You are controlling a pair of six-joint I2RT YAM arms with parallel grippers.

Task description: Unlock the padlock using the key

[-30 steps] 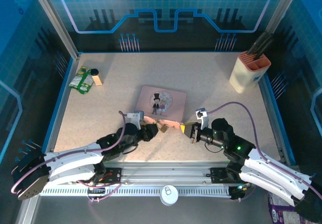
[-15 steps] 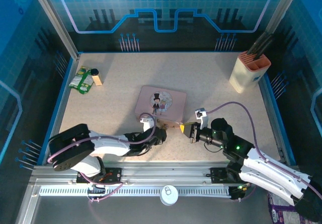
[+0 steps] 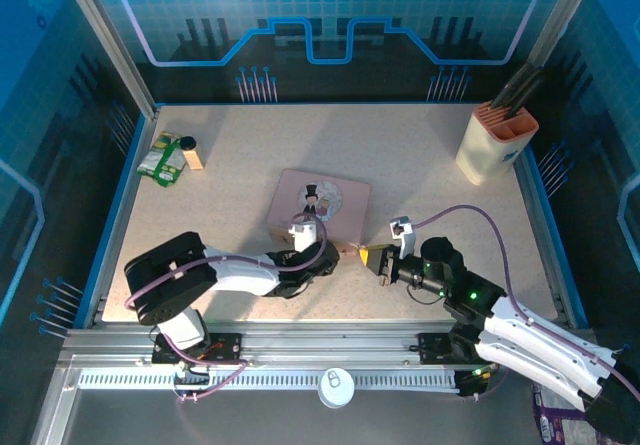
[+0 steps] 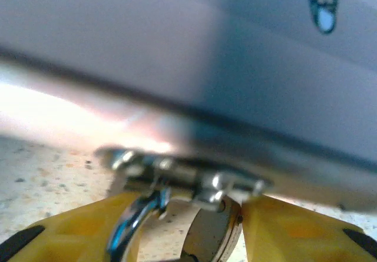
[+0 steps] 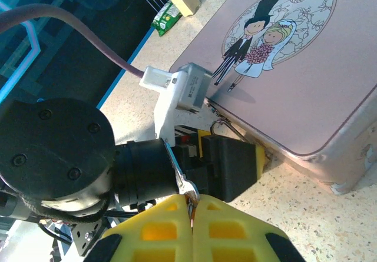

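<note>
- Speckled beige tabletop [image 3: 430, 180] with a blue rim; a pink tin [image 3: 320, 203] with a cartoon couple on its lid lies near the centre.
- Far right corner: a cream utensil holder [image 3: 497, 145]. Far left: a green packet [image 3: 160, 161].
- Left gripper [image 3: 320, 257]: positioned at the tin's near edge, with the arm curled low over the table.
- Left wrist view: the yellow fingers [image 4: 76, 226] stand narrowly apart with the padlock [image 4: 213, 241] between them. The brass body touches one pad and the silvery shackle [image 4: 134, 224] lies against the other, but the padlock is not held.
- Padlock location: just beside the tin's near wall, directly below a silvery metal fitting [image 4: 182, 176] on that wall. Whether the shackle passes through the fitting cannot be determined.
- Right gripper [image 5: 192, 206]: fingers pressed together and clamped on the key [image 5: 179, 176], which projects from the fingertips toward the left gripper.
- Key tip: close to the left gripper and apart from the padlock.
</note>
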